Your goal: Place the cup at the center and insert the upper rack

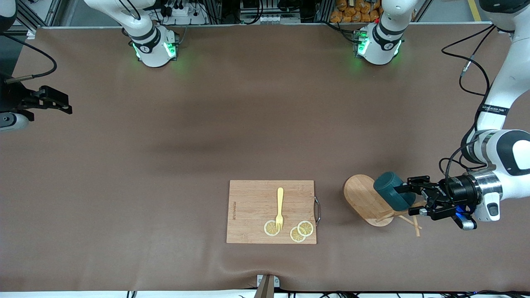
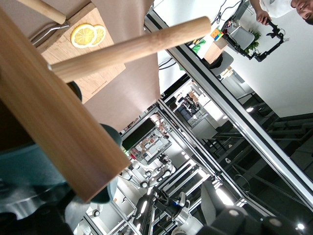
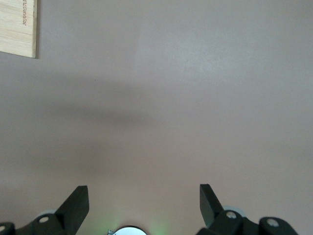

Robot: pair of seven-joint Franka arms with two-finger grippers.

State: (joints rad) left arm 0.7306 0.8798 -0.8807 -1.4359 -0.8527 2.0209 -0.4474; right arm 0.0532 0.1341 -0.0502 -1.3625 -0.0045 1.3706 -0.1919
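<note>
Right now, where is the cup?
In the front view, the cup hangs on the upper rack, toward the left arm's end, beside the cutting board, at the open left pincer.

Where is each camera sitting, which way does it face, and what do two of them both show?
Front view: high across the table, facing both arm bases; left claw open at the cup on the upper rack; right claw waits at the table's edge.
Left wrist view: on the left wrist, looking along the upper rack.
Right wrist view: looking down at the table; open right claw.
Shared: cutting board; lemon slices.
</note>
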